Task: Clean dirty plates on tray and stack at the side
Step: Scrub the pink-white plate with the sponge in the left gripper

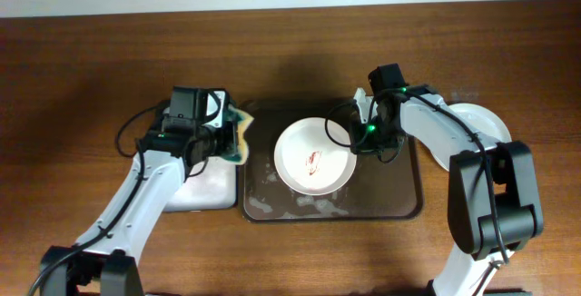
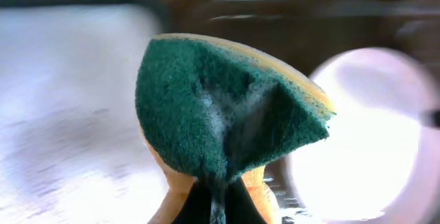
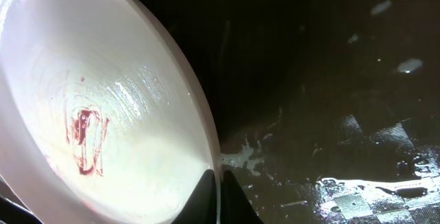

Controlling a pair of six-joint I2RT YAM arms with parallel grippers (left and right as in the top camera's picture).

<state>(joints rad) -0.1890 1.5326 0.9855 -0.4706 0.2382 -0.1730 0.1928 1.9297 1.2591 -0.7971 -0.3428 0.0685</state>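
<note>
A white plate (image 1: 314,156) with a red smear at its centre lies on the dark brown tray (image 1: 399,201), which is wet with white suds. My right gripper (image 1: 361,135) is shut on the plate's right rim. In the right wrist view the jaws (image 3: 218,200) pinch the rim of the plate (image 3: 103,114) over the wet tray (image 3: 330,128). My left gripper (image 1: 225,137) is shut on a green and yellow sponge (image 1: 240,134) at the tray's left edge, apart from the plate. The left wrist view shows the sponge (image 2: 227,107) in the jaws (image 2: 218,207) and the plate (image 2: 364,135), blurred.
A smaller white-lined tray (image 1: 204,187) sits under my left arm, left of the brown tray. A pale round plate (image 1: 481,123) lies on the table to the right, partly hidden by my right arm. The wooden table runs all around.
</note>
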